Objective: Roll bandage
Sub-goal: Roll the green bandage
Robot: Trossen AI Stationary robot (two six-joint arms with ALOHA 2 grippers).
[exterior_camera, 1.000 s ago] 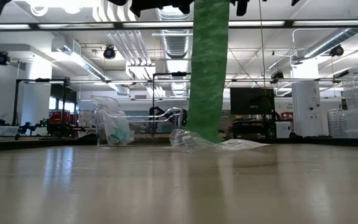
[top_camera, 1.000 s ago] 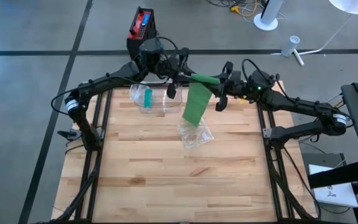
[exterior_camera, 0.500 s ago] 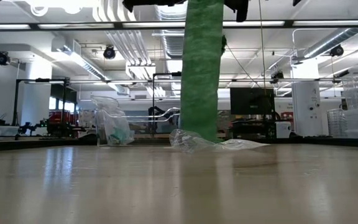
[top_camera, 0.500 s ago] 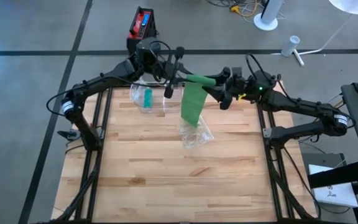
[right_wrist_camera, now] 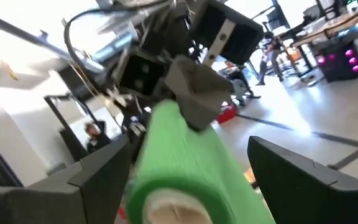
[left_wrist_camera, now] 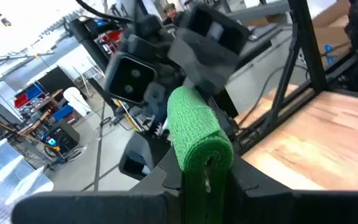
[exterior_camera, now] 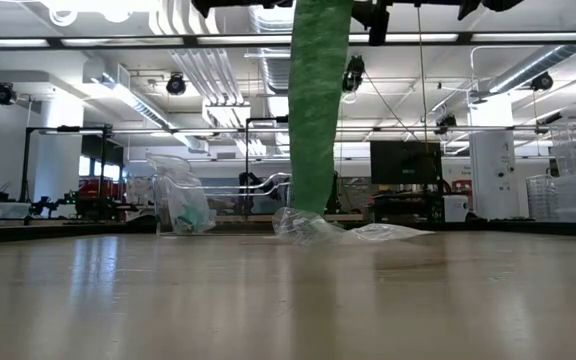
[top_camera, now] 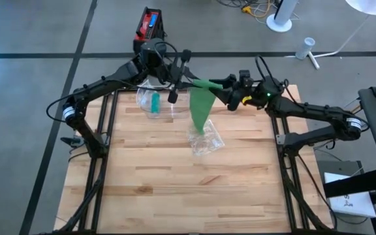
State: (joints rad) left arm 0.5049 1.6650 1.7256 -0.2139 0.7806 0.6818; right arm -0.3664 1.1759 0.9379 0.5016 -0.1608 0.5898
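A green bandage roll (top_camera: 207, 84) is held level, high over the table's far middle, between my two grippers. My left gripper (top_camera: 185, 78) is shut on its left end and my right gripper (top_camera: 227, 90) on its right end. A loose strip (exterior_camera: 316, 110) hangs from the roll. It narrows toward its lower end (top_camera: 201, 129), which reaches down to a clear plastic wrapper (top_camera: 205, 140) on the table. I cannot tell whether that end touches the wrapper. My left gripper (left_wrist_camera: 205, 196) pinches the bandage (left_wrist_camera: 206, 180) between its two fingers, just under the roll's near end. I cannot tell whether that part is strip or roll. The fingers come level from the table's left. The roll (left_wrist_camera: 197, 134) is lifted clear. My right gripper (right_wrist_camera: 188, 186) holds the roll by its curved sides (right_wrist_camera: 229, 168), one finger (right_wrist_camera: 98, 177) on each side. The core end (right_wrist_camera: 166, 208) faces the wrist. The fingers come level from the table's right and lie along the roll. The roll is clear of the table.
A clear plastic container (top_camera: 154, 102) with a teal item inside stands at the far left of the wooden table (top_camera: 175, 189). It also shows in the low view (exterior_camera: 183, 205). The table's near half is bare wood.
Both grippers have gone a little toward the table's left edge with the roll, the left one more than the right. The hanging strip has swung left with them. It has turned from a flat, wide band into one that narrows toward its lower end.
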